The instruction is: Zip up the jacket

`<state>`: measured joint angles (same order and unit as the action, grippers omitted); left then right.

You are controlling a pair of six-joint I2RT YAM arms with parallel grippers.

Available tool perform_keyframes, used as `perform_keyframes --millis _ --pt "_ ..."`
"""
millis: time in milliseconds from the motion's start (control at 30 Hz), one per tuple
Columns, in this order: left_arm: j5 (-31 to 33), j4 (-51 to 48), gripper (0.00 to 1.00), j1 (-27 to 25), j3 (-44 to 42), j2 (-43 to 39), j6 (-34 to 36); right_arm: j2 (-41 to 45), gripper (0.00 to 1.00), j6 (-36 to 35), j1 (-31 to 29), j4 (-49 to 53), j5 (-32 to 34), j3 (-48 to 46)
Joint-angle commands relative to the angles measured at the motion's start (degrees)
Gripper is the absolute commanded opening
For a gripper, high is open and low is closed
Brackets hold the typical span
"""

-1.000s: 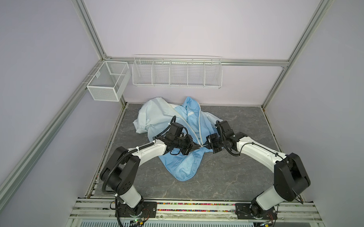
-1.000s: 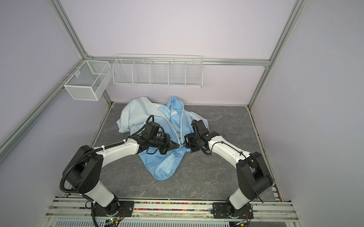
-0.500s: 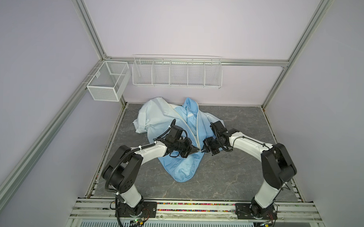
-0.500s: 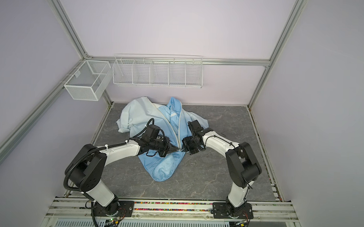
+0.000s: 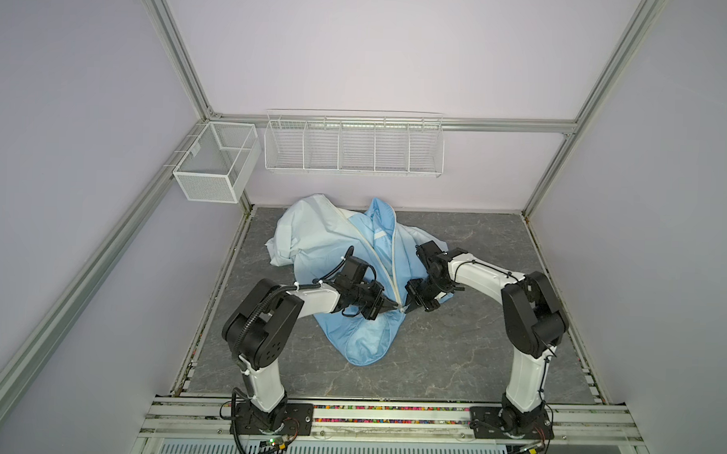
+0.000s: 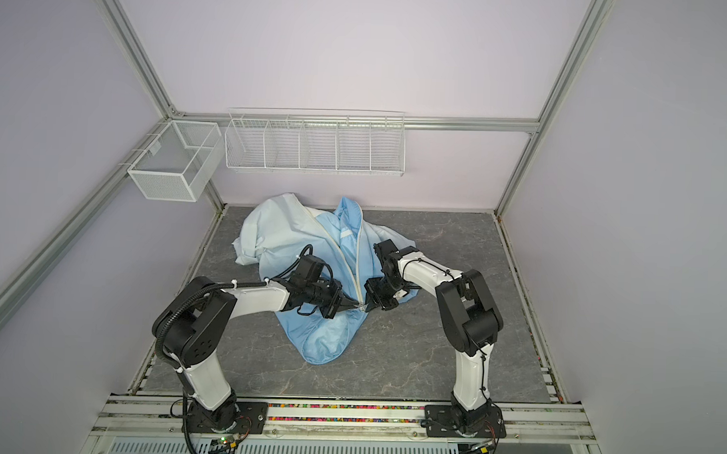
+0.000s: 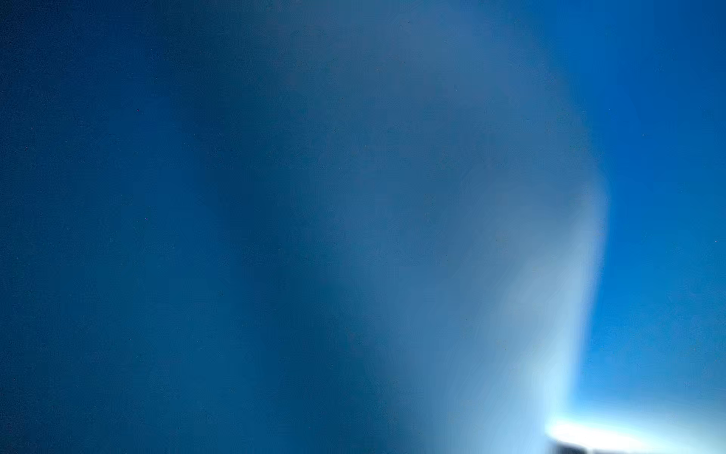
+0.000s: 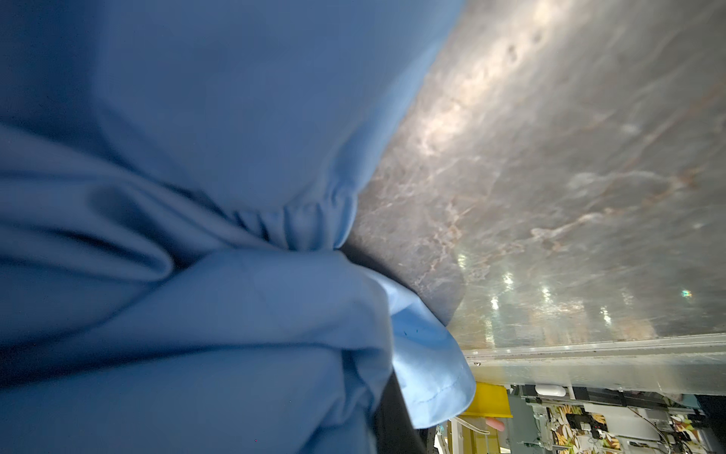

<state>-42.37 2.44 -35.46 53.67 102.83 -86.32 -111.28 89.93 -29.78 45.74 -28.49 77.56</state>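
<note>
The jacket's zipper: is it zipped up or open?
Open. In both top views the zipper splits in two up the jacket, its edges joining only between the left gripper and right gripper.

I have bare tabletop (image 5: pixel 473 356) open across the near side and the whole right, so either arm can swing through there freely. The jacket (image 5: pixel 319 243) heaps over the middle and back left, blocking any low pass. The left gripper (image 5: pixel 393 307) and right gripper (image 5: pixel 408 307) sit tip to tip, pinched on its zipper (image 5: pixel 393 275), closing the centre lane. At the back wall, the wire rack (image 5: pixel 352 144) and mesh basket (image 5: pixel 214 164) overhang. My left wrist view is all blue blur, likely cloth against the lens.
</note>
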Motion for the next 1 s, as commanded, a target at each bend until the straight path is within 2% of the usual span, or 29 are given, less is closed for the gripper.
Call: perform_keyframes --millis 0,267,467,600,700,833,967 --pt "-0.5 -4.15 0.0 0.2 4.53 -1.36 1.24 2.03 0.06 -0.46 0.47 -0.67 1.16 0.26" --pt "2.11 -7.92 0.0 0.22 8.57 -7.24 2.92 10.33 0.06 -7.98 1.66 -10.68 12.48 1.92" --pt "3.83 -10.13 0.0 0.07 10.85 -10.22 3.95 14.99 0.06 -6.03 2.27 -26.35 11.84 -5.27" --pt "8.43 -4.3 0.0 0.18 11.46 -12.11 3.83 18.32 0.06 -5.96 2.62 -38.66 11.3 -9.7" --pt "10.99 -0.67 0.0 0.47 12.47 -13.57 3.68 20.99 0.06 -6.7 3.31 -44.08 11.82 -10.79" --pt "14.23 -0.11 0.0 1.19 14.09 -16.45 7.21 23.56 0.06 -5.85 3.88 -56.19 11.74 -12.4" --pt "17.97 0.28 0.0 2.18 14.49 -19.81 11.29 23.24 0.06 -5.8 5.21 -61.31 6.54 -9.97"
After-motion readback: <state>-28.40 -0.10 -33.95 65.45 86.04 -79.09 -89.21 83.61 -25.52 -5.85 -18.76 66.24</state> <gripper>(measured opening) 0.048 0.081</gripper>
